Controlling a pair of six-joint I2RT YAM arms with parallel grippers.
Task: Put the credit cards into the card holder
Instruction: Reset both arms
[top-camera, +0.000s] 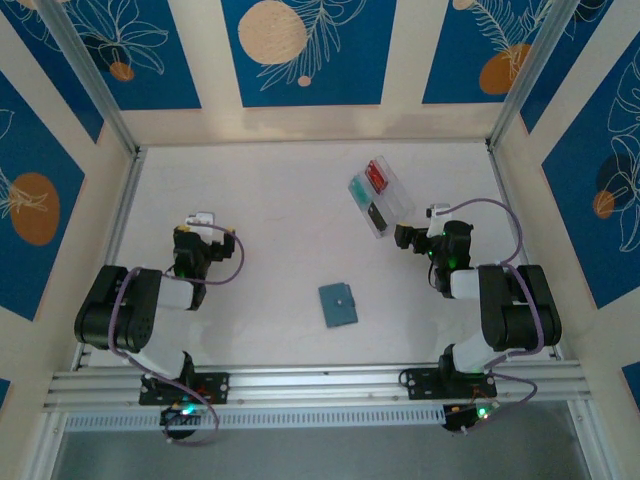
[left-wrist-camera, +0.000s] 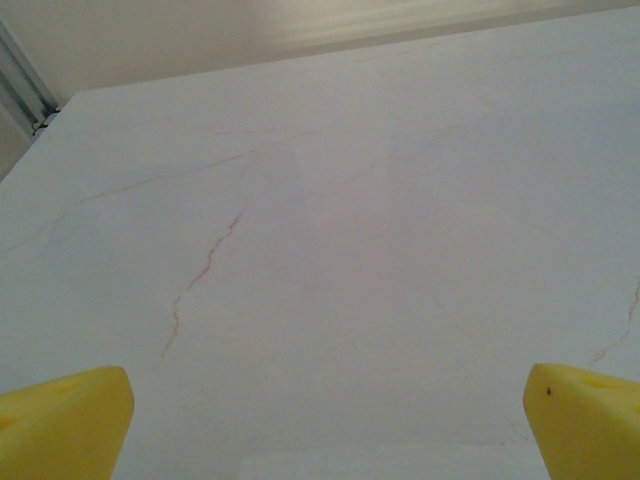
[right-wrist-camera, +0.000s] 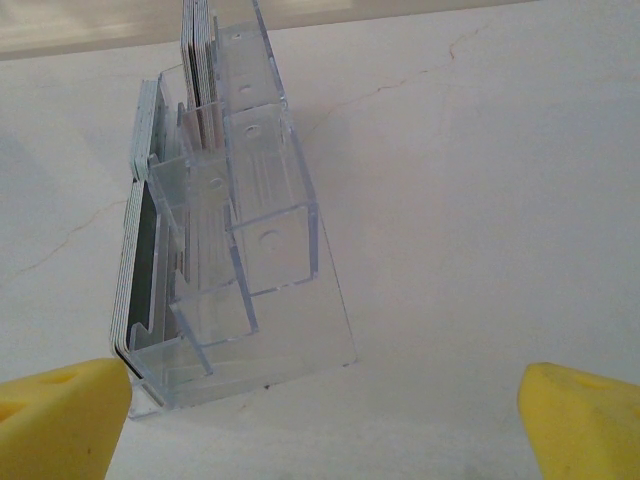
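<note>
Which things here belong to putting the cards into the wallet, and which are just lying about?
Part of the job:
- cards, standing in the tray
- wallet, closed, flat on the table
- left tool and right tool, both open

Just there:
- clear tray, which merely holds the cards
- table

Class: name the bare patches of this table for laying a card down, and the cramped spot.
Bare: the table between the left end effector and the clear tray, back to the far wall; also between the card holder and the left arm. Cramped: the right end effector hangs open close to the tray.
</note>
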